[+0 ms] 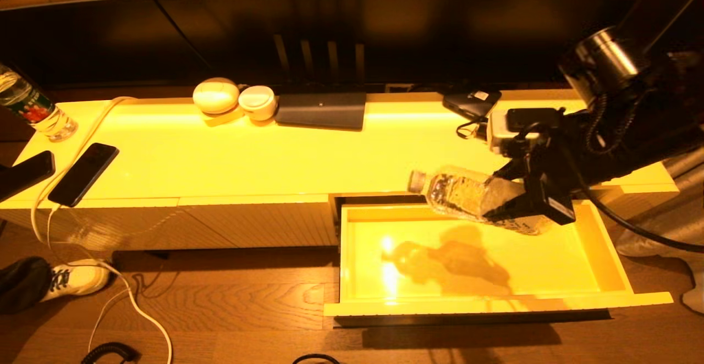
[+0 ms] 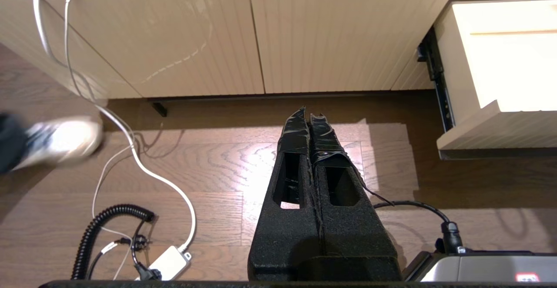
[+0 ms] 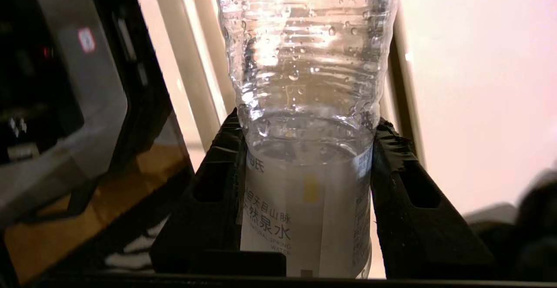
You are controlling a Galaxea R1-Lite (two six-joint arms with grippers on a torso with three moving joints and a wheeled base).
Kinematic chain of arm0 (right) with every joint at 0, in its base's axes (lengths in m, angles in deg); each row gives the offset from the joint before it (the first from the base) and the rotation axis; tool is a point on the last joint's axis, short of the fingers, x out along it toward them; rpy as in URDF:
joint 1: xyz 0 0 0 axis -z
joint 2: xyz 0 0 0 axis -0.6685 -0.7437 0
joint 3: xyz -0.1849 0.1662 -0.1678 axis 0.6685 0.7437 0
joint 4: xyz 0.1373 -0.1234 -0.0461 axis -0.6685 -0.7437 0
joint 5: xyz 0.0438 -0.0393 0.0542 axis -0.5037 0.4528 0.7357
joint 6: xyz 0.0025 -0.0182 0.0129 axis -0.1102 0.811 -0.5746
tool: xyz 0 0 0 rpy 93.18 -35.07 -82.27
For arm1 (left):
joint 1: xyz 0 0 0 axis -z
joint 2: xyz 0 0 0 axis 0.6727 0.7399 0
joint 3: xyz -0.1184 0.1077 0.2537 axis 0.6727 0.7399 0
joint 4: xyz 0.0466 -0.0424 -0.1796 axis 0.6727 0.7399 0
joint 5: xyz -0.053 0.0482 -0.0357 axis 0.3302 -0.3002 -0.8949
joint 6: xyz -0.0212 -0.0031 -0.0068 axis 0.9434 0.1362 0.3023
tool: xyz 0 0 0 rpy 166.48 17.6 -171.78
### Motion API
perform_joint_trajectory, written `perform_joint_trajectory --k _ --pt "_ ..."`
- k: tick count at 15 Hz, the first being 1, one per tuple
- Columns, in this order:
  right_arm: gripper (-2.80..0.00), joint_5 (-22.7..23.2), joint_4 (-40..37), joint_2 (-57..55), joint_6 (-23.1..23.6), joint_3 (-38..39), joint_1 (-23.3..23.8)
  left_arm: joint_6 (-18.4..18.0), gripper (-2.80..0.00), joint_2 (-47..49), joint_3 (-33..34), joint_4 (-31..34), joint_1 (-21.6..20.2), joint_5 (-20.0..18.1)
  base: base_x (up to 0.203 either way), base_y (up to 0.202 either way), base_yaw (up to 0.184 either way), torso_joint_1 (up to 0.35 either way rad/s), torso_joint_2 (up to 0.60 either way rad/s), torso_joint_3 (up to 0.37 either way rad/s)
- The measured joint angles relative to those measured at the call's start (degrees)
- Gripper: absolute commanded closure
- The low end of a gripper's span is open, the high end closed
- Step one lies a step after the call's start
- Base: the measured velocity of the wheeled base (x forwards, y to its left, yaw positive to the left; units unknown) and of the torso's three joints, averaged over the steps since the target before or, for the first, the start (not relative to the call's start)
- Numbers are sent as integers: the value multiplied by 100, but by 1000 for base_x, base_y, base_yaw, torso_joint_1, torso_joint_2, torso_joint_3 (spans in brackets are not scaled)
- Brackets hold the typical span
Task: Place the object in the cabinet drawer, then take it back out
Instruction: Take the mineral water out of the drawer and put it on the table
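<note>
A clear plastic water bottle [image 1: 451, 191] with a pale label lies nearly level, cap toward the left, in the air above the open cabinet drawer [image 1: 352, 254]. My right gripper [image 1: 492, 198] is shut on the bottle's labelled middle, and the bottle casts a shadow on the glossy yellow drawer floor. In the right wrist view both black fingers press the bottle [image 3: 304, 61] at its sides, with the right gripper [image 3: 310, 126] around it. My left gripper [image 2: 307, 114] hangs shut and empty over the wooden floor, left of the drawer [image 2: 500, 61].
On the cabinet top sit two phones [image 1: 82, 174], another bottle [image 1: 33, 111] at far left, two white round cases [image 1: 217, 95] and a dark flat box [image 1: 322, 110]. A white cable [image 1: 132, 298] and a shoe [image 1: 77, 279] lie on the floor before ribbed front panels [image 2: 174, 40].
</note>
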Motion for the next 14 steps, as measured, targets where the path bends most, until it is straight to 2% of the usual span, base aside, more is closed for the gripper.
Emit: perform_joint_trajectory --k 2,3,5,7,11,14 --pt "0 -34 928 373 -813 473 11 -1 0 0 0 -2 0 0 0 0 0 0 0 0" --pt "0 -159 1619 487 -1415 732 -6 -1 0 0 0 -1 0 2 0 0 0 0 0 0" --pt "0 -720 2908 531 -2511 1105 -135 -1 0 0 0 -2 0 4 0 0 0 0 0 0" --pt "0 -1649 4089 352 -3449 1293 -330 -1 0 0 0 -2 0 2 0 0 0 0 0 0" --pt "0 -2903 5230 -318 -4433 884 -540 0 0 0 0 -2 0 2 0 0 0 0 0 0" --pt "0 -3720 6120 -965 -4697 610 -733 -1 0 0 0 -2 0 0 0 0 0 0 0 0"
